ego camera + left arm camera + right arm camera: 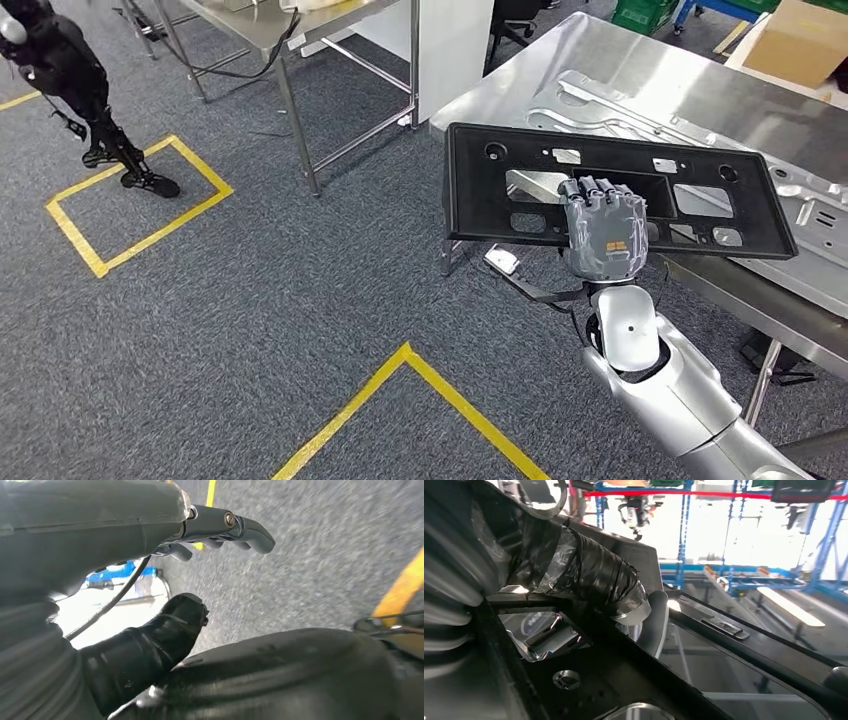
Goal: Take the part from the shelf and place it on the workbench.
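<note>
Fingers [597, 187] of the right hand [603, 232] hook over the near edge of a cutout in the black part [480, 190], clamped on that bar, with the thumb [589, 580] pressed against the part's other face in the right wrist view. Held this way, the flat rectangular part sits tilted, its long side running across and beyond the fingers on both sides. Just past the fingertips, the part's far edge hangs over the near corner of the steel workbench [600, 50]; whether it touches the bench surface cannot be told. A silver stamped metal panel [800, 200] lies on the bench beyond the fingers and toward the right, partly under the part. The left hand [150, 580] hangs over grey carpet [250, 300] marked with yellow tape lines [440, 385]; its dark fingers [240, 527] are stretched out and apart from the thumb [170, 630], with nothing between them.
</note>
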Motion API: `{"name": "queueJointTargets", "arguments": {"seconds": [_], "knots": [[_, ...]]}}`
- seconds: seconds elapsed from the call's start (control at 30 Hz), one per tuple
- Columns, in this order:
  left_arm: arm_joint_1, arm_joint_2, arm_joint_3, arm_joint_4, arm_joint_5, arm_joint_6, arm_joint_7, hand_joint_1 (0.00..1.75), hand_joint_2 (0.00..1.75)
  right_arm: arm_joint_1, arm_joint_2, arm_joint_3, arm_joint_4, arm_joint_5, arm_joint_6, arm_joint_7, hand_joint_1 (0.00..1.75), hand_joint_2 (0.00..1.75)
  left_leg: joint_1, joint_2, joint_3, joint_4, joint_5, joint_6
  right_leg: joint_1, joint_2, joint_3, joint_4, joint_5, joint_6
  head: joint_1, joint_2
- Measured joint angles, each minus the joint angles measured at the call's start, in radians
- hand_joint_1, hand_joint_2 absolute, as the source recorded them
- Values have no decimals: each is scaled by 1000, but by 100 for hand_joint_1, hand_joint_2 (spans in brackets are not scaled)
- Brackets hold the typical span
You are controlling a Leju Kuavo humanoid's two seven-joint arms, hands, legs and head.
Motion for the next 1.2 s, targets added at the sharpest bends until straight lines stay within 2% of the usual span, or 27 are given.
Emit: {"name": "queueJointTargets", "arguments": {"seconds": [0.07, 0.13, 0.17, 0.23, 0.27, 0.3, 0.37, 0.4, 0.43, 0.53, 0.57, 0.6, 0.63, 0.67, 0.73, 0.77, 0.83, 0.87, 0.9, 0.93, 0.97, 1.03, 1.07, 1.1, 1.13, 1.17, 1.2], "knots": [[1, 0, 0, 0, 0, 1, -2, 0, 175, 0, 1, -1, 2, 0, 2, 0, 175, 175, -2, 20, 20, -7, -17, -12, 15, -17, 10, -21, -8, -17, -1, 0], [-1, 0, 0, 0, -1, 3, -3, 0, 175, -2, 1, -2, 1, 0, 3, 0, 175, 175, -2, 24, 27, 18, -16, -22, 14, 7, 31, -28, -17, -34, -2, 0], [-3, 0, 0, 0, 0, 3, -4, 0, 175, -3, 1, -4, 0, 0, 2, 0, 175, 175, -2, 7, 12, 62, -2, -26, 10, 20, 45, -30, -26, -41, -2, 0], [-7, 0, 0, 0, 0, 3, -8, 0, 175, -7, 3, -5, -1, 0, 2, 0, 175, 175, 1, -41, -73, 197, 11, -33, 4, 41, 76, -35, -48, -51, -2, 0], [-7, 1, 0, 0, 0, 3, -9, 0, 175, -8, 4, -5, -1, 0, 3, 0, 175, 175, 2, -57, -125, 263, -6, -37, 1, 52, 93, -36, -61, -55, -2, 0], [-7, 1, 0, 0, 0, 3, -10, 0, 175, -7, 6, -5, -1, 0, 3, -1, 175, 175, 2, -63, -174, 310, -41, -40, 0, 66, 111, -37, -75, -56, -2, 0], [-7, 2, 0, 0, 0, 3, -11, 0, 175, -5, 8, -5, -1, 0, 3, -3, 175, 175, 2, -65, -245, 331, -122, -43, -3, 97, 154, -37, -108, -55, -2, 0], [-7, 3, 0, 0, 0, 3, -11, 0, 175, -4, 8, -5, -1, 0, 4, -4, 175, 175, 2, -67, -265, 306, -137, -43, -5, 112, 178, -38, -126, -54, -2, 0], [-6, 3, 0, 0, 0, 3, -11, 0, 175, -4, 9, -5, 0, 0, 4, -5, 175, 175, 1, -72, -275, 261, -115, -42, -7, 126, 202, -38, -145, -51, -2, 0], [1, 5, 0, 0, 1, 3, -14, 0, 175, 2, 14, -5, 2, 0, 6, -8, 175, 175, -2, -120, -281, 98, 137, -33, -13, 164, 254, -41, -200, -37, -2, 0], [2, 5, 0, 0, 2, 3, -15, 0, 175, 5, 15, -5, 4, 0, 7, -10, 175, 175, -4, -128, -276, 72, 193, -27, -15, 176, 268, -46, -211, -31, -2, 0], [2, 5, 0, 0, 3, 2, -15, 0, 175, 7, 16, -6, 4, 0, 8, -11, 175, 175, -7, -124, -266, 64, 202, -19, -16, 185, 277, -44, -210, -24, -2, 0], [1, 4, 0, 0, 3, 2, -15, 0, 175, 7, 16, -8, 4, 0, 9, -12, 175, 175, -7, -112, -250, 56, 191, -12, -16, 186, 272, -32, -197, -19, -2, 0], [0, 2, 0, 0, 3, 2, -15, 0, 175, 8, 16, -10, 4, 0, 9, -12, 175, 175, -6, -101, -231, 41, 183, -5, -16, 169, 256, 4, -170, -16, -2, 0], [2, 0, 0, 0, 3, 3, -15, 0, 175, 7, 18, -14, 5, 0, 10, -14, 175, 175, -4, -87, -182, 7, 164, 3, -10, 110, 177, 123, -125, -12, -2, 0], [4, -1, 0, 0, 3, 3, -15, 0, 175, 8, 18, -14, 7, 0, 10, -15, 175, 175, -4, -81, -154, -8, 151, 5, -8, 81, 131, 178, -131, -11, -1, 0], [9, -1, 0, 0, 3, 3, -15, 0, 175, 13, 18, -14, 11, 0, 10, -15, 175, 175, -4, -68, -90, -35, 119, 6, -6, 65, 51, 227, -215, -8, -1, 0], [10, -1, 0, 0, 3, 3, -15, 0, 175, 15, 18, -14, 12, 0, 11, -15, 175, 175, -4, -62, -56, -46, 100, 6, -6, 64, 23, 219, -265, -6, -1, 0], [11, -1, 0, 0, 3, 3, -15, 0, 175, 16, 18, -14, 14, 0, 11, -15, 175, 175, -4, -54, -20, -56, 80, 5, -6, 62, 2, 192, -295, -4, -1, 0], [12, -1, 0, 0, 3, 3, -15, 0, 175, 16, 18, -14, 15, 0, 11, -16, 175, 175, -4, -47, 16, -62, 57, 3, -7, 57, -12, 148, -286, -3, -1, 0], [15, -1, 0, 0, 3, 3, -15, 0, 175, 18, 18, -14, 17, 0, 11, -16, 175, 175, -5, -39, 48, -68, 33, 1, -6, 41, -22, 88, -218, -5, -1, 0], [18, -1, 0, 1, 3, 3, -16, 0, 175, 22, 18, -14, 22, 0, 12, -16, 175, 175, -9, -23, 102, -69, -19, -6, 4, -6, -38, -13, -17, -17, -1, 0], [19, 0, 1, 2, 3, 3, -16, 0, 175, 24, 19, -14, 23, 0, 13, -17, 175, 175, -11, -16, 119, -72, -40, -11, 10, -18, -41, -35, 51, -25, -2, 0], [16, 0, 1, 2, 3, 3, -16, 0, 175, 23, 19, -15, 22, 0, 14, -16, 175, 175, -12, -10, 133, -70, -52, -16, 14, -18, -40, -35, 70, -33, -2, 0], [12, 0, 1, 1, 3, 4, -17, 0, 175, 19, 20, -16, 20, -1, 15, -12, 175, 175, -12, -6, 135, -61, -51, -22, 13, -6, -33, -28, 52, -42, -2, 0], [8, 0, 1, 1, 3, 5, -20, 0, 175, 14, 20, -18, 18, -1, 18, -8, 175, 175, -10, -11, 124, -25, -36, -28, 11, 8, -24, -28, 43, -48, -2, 0], [4, 0, 1, 1, 4, 6, -25, 0, 175, 9, 21, -19, 16, -2, 23, -6, 175, 175, -8, -24, 91, 39, -14, -35, 7, 18, -9, -33, 32, -54, -2, 0]]}}
